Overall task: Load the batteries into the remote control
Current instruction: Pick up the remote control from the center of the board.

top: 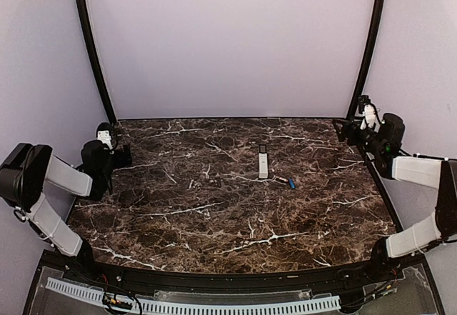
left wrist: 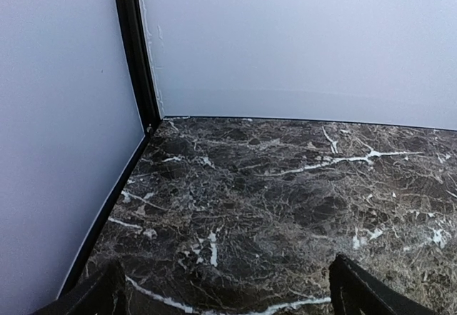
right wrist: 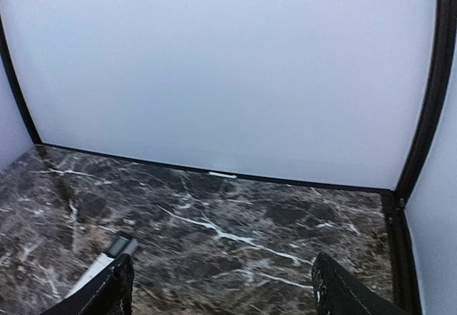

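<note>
- Top external view: the remote control (top: 263, 163) is found flat on the table (top: 178, 222), with the batteries (top: 291, 183) just beside its near end.
- The batteries are judged light, rigid, slick and roll-prone; a mid-barrel pinch is advised.
- The left gripper (left wrist: 227, 276) and right gripper (right wrist: 223, 272) are seen spread wide and empty.

Light even, diffuse, cool. Walls (top: 228, 43) pale lilac, uniformly lit, a little dimmer toward corners. Table (top: 214, 215) dark marble with dull sheen, white veins crisp in top view. Shadows soft, faint, pooled under arms. Poles (top: 89, 43) bow at frame edges, wide-angle look. Remote (top: 263, 163) and battery (top: 292, 183) tiny, detail lost. Wrist views softer, slightly grainy. Left fingers (left wrist: 364, 290) and right fingers (right wrist: 107, 293) dark and blurred at bottom edge. Remote soft in right wrist view.
</note>
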`<state>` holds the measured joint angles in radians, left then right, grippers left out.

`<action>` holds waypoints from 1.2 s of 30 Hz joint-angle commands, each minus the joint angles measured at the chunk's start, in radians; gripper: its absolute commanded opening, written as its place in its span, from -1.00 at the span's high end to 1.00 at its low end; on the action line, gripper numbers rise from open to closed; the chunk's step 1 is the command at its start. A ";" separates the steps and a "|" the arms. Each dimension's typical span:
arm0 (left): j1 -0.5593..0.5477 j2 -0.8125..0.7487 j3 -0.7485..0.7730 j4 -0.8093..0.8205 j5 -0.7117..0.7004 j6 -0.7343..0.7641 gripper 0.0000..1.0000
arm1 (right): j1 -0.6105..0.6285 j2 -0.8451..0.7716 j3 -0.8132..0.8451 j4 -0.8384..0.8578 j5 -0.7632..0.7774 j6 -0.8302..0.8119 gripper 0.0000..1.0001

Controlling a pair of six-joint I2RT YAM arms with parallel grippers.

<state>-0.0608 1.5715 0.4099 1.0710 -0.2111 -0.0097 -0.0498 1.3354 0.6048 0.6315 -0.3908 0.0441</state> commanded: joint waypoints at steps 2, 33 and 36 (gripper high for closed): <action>-0.021 -0.066 0.315 -0.486 -0.048 0.025 -0.98 | 0.258 -0.102 0.111 -0.362 0.122 0.123 -0.63; -0.264 -0.532 0.396 -0.716 0.695 0.164 -0.98 | 0.737 0.901 1.070 -1.211 0.618 0.460 0.16; -0.266 -0.535 0.396 -0.713 0.714 0.157 -0.97 | 0.737 0.890 1.056 -1.197 0.574 0.433 0.57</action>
<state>-0.3191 1.0569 0.8017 0.3473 0.4568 0.1680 0.6796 2.2124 1.6592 -0.5598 0.2260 0.4950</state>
